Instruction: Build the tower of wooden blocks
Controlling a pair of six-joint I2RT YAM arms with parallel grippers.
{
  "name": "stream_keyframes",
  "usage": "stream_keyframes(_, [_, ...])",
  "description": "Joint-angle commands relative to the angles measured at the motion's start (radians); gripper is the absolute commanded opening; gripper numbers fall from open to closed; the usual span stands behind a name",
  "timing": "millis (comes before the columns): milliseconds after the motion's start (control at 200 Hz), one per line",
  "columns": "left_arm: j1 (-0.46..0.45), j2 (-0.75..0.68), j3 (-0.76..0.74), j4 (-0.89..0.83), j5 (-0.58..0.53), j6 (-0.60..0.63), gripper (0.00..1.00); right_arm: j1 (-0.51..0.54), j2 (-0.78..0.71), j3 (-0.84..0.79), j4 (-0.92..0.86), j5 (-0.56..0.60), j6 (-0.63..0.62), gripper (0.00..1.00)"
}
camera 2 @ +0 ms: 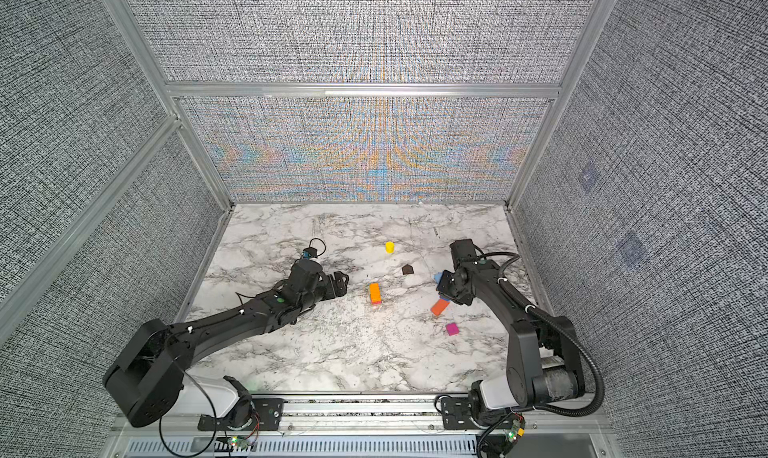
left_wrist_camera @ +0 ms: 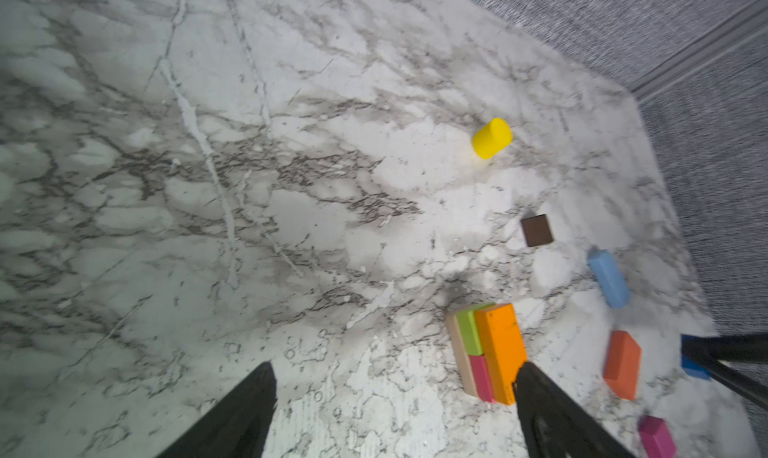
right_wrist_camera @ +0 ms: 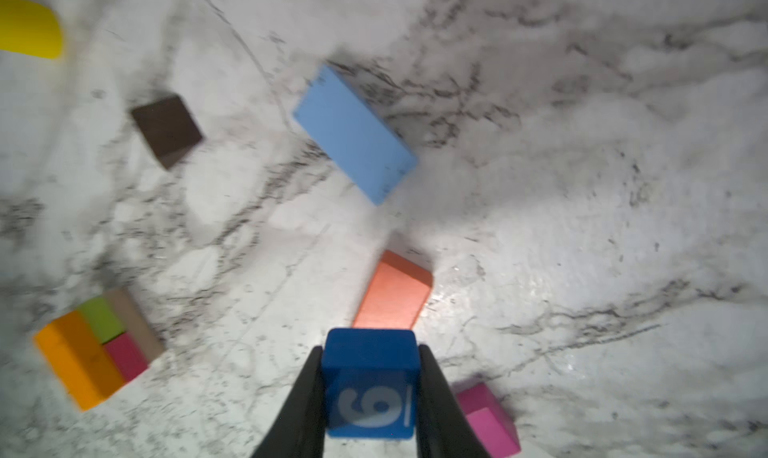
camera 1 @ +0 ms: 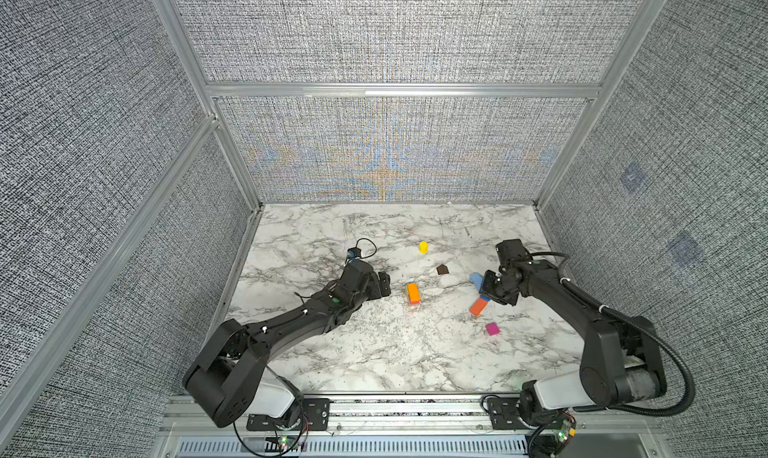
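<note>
Wood blocks (camera 1: 412,290), ten in all: four form a low tower (left_wrist_camera: 486,352) on the marble table (camera 1: 374,352). One yellow cylinder (camera 1: 423,247), brown piece (camera 1: 442,270), light blue brick (camera 1: 476,278), red-orange brick (camera 1: 478,307) and magenta cube (camera 1: 492,329) lie loose nearby. The right gripper (right_wrist_camera: 370,352) pinches the one blue cube marked 6 (right_wrist_camera: 370,397); the left gripper (left_wrist_camera: 395,368) is spread beside the tower.

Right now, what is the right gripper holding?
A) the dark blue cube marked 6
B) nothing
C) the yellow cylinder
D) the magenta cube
A: in the right wrist view the right gripper has its jaws pressed against both sides of the blue cube, whose 6 faces the camera, and the cube is lifted off the table.
</note>
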Motion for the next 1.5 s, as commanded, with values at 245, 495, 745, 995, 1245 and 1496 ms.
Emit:
stream_keyframes(245, [0.001, -0.078, -0.140, 0.453, 0.327, 0.155, 0.82, 0.032, 0.012, 0.161, 0.061, -0.245, 0.008, 0.26])
stream_keyframes(495, [-0.007, 0.050, -0.122, 0.706, 0.444, 0.140, 0.58, 0.116, 0.059, 0.253, 0.144, -0.318, 0.073, 0.26])
stream_keyframes(745, [-0.032, 0.127, -0.024, 0.701, 0.379, 0.242, 0.58, 0.168, 0.089, 0.276, 0.228, -0.331, 0.159, 0.28])
stream_keyframes(995, [-0.063, 0.296, -0.017, 1.007, 0.304, 0.282, 0.56, 0.196, 0.078, 0.263, 0.303, -0.321, 0.227, 0.30])
stream_keyframes(1245, [-0.069, 0.406, 0.011, 1.166, 0.287, 0.267, 0.50, 0.219, 0.077, 0.264, 0.329, -0.315, 0.255, 0.30])
stream_keyframes(1496, [-0.085, 0.421, 0.056, 1.110, 0.300, 0.284, 0.49, 0.227, 0.080, 0.261, 0.347, -0.312, 0.268, 0.31])
